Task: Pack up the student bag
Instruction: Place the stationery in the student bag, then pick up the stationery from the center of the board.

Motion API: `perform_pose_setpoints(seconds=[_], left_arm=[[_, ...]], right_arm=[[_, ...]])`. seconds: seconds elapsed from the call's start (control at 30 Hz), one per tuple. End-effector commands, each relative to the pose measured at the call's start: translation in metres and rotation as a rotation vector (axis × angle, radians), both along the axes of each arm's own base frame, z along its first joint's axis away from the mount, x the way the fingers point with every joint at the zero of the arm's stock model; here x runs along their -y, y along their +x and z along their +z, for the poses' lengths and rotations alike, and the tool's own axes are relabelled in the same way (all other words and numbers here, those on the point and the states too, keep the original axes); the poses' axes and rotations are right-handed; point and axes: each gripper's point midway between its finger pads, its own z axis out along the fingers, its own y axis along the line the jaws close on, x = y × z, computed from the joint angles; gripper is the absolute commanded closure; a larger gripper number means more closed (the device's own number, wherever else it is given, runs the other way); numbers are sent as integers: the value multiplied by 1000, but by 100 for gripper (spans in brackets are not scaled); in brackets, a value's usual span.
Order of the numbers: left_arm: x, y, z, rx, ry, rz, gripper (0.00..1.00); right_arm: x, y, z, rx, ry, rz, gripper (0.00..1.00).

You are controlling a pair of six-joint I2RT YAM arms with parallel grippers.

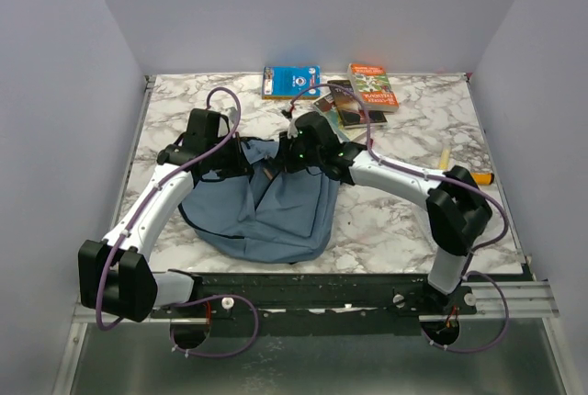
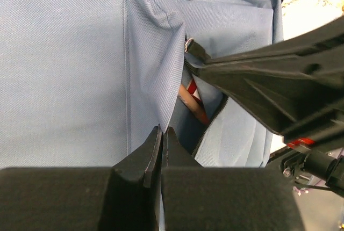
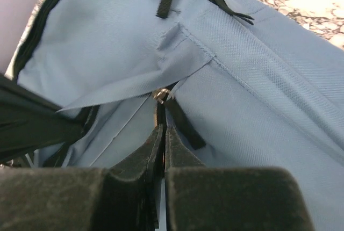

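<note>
Now, with the student bag lying on the table between my arms, my left gripper pinches its fabric while my right gripper is beside the zipper pull; next, I judge, comes a steady draw along the track.

The counter has a white marble pattern with grey veins, and plain pale walls close it in on three sides: the back wall, the left wall and the right wall. Along its near edge runs a dark metal rail, and below that lies a dull grey surface, but I cannot tell if it is the floor. The light is soft and even, a little bluish, and the shadows are weak.
</note>
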Motion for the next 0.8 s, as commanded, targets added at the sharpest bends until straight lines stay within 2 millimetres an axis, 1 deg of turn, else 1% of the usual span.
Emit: perform_pose_setpoints(seconds=[0.0, 0.03, 0.13, 0.23, 0.27, 0.37, 0.4, 0.5, 0.57, 0.67, 0.77], left_arm=[[7, 5, 18, 62, -42, -21, 100], [5, 5, 16, 62, -34, -14, 100], [5, 5, 14, 56, -32, -13, 100], [5, 5, 16, 60, -34, -14, 100], [4, 5, 16, 63, -28, -10, 100], [5, 5, 17, 62, -35, -14, 100], [5, 5, 17, 61, -37, -16, 100], [5, 5, 16, 59, -36, -16, 100], [7, 5, 16, 55, -41, -20, 100], [6, 5, 15, 52, -40, -19, 100], [6, 5, 14, 50, -38, -19, 100]], right_arm=[[22, -1, 54, 119, -2, -29, 91], [28, 3, 61, 145, -20, -54, 86], [56, 17, 64, 195, -113, -182, 71], [99, 35, 57, 232, -209, -371, 51], [117, 42, 54, 234, -236, -440, 46], [166, 56, 39, 209, -289, -594, 36], [185, 62, 31, 185, -290, -652, 34], [229, 78, 8, 88, -254, -755, 32], [248, 86, -10, 44, -242, -788, 32], [268, 99, -37, -1, -270, -826, 31], [278, 113, -62, -38, -309, -830, 32]])
